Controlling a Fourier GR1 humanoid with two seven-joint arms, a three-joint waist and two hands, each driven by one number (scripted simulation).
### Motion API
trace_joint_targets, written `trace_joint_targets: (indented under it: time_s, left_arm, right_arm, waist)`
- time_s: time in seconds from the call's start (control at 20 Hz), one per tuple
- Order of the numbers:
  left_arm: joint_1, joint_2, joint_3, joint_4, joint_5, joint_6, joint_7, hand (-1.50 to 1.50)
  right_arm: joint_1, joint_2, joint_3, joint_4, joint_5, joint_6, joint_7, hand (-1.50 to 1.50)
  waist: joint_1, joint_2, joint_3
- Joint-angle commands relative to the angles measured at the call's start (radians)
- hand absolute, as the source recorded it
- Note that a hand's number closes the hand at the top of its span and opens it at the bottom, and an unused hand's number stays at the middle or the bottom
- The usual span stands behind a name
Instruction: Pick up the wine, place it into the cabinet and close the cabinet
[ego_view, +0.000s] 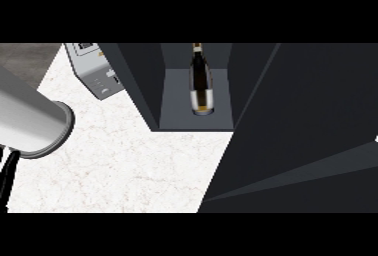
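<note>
Presently, head view: one wine bottle (201, 82) inside one dark cabinet (144, 85), on its grey floor, neck toward the view's top. One cabinet door (310, 125), open, cut off at right. One grey appliance (100, 70), partly hidden. One left forearm (29, 120). The left hand (7, 172) is a black sliver, grip untellable. Right hand out of view.

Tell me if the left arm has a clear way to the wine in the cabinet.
Probably yes: the cabinet stands open, and only counter lies between the left forearm and the wine inside.
</note>
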Motion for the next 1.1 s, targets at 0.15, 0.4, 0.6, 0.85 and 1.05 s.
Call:
trace_joint_targets:
  time_s: [0.15,0.4,0.6,0.85,1.05]
  left_arm:
    - [0.021,0.03,0.095,0.042,0.058,-0.12,0.013,-1.5]
    - [0.012,0.036,0.122,0.068,0.077,-0.157,0.042,-1.5]
    - [-0.025,0.035,0.141,0.062,0.125,-0.168,0.092,-1.5]
    - [-0.056,0.016,0.154,0.069,0.131,-0.179,0.115,-1.5]
    - [-0.071,0.015,0.135,0.041,0.123,-0.165,0.14,-1.5]
  right_arm:
    - [-0.116,0.032,0.227,0.017,0.125,-0.152,-0.032,1.5]
    - [-0.258,0.032,0.28,0.075,0.194,-0.288,-0.02,1.5]
    - [-0.39,0.03,0.272,0.132,0.227,-0.396,-0.014,1.5]
    - [-0.55,0.027,0.206,0.219,0.169,-0.471,0.02,1.5]
    - [-0.661,0.026,0.136,0.261,0.06,-0.526,0.044,1.5]
  waist:
    - [0.009,0.002,-0.001]
    - [0.01,0.002,-0.002]
    - [0.011,0.005,-0.002]
    - [0.018,0.009,-0.001]
    - [0.04,0.013,-0.002]
